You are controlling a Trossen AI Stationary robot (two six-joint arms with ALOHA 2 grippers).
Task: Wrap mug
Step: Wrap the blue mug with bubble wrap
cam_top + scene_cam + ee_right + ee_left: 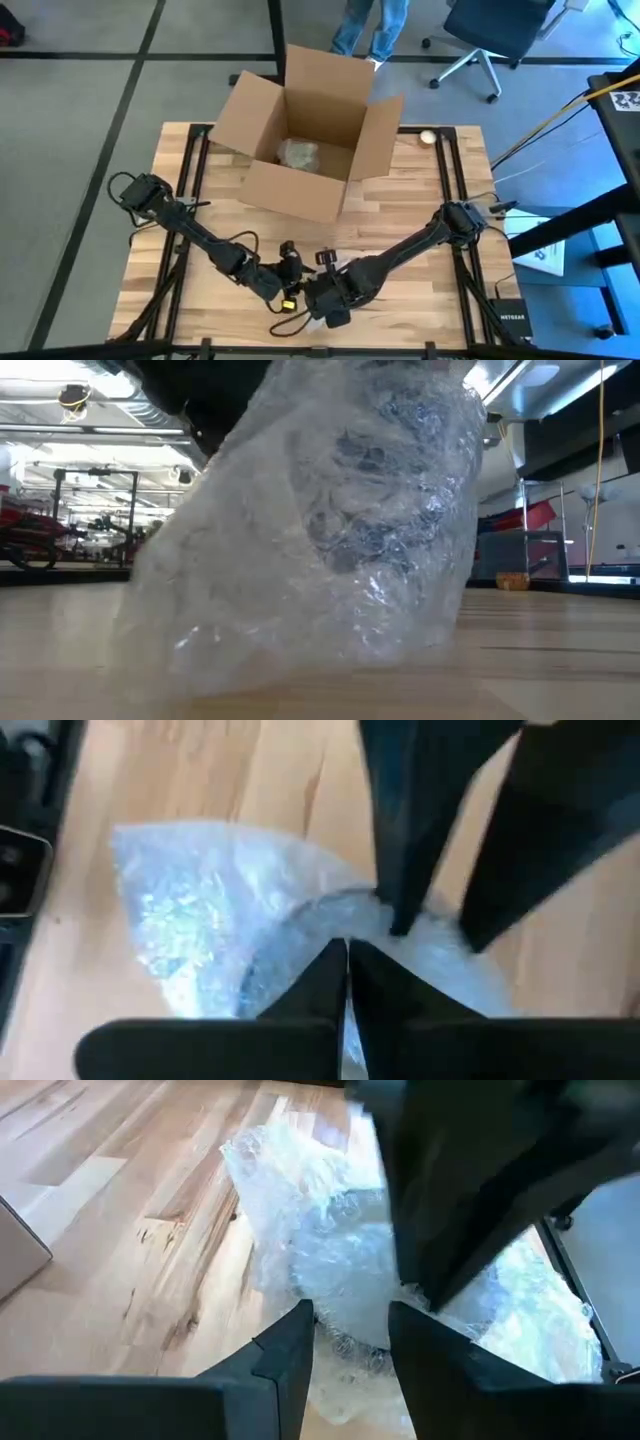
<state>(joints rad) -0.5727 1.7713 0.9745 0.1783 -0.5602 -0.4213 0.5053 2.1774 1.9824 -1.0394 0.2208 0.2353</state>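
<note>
Writing legible nowhere on bubble wrap (320, 530) or cardboard box (305, 140).

Both my arms reach inward, low over the front of the tabletop, wrists nearly meeting. My left pincer (350, 1350) points down, fingers parted by a narrow gap. My right pincer (347, 982) has its fingers pressed together.

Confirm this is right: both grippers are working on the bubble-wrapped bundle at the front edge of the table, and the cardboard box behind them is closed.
One detail is off: the cardboard box is open, flaps spread, as the high view shows. The rest holds: the left gripper and right gripper are both at the bubble-wrapped bundle near the front edge of the table.
</note>
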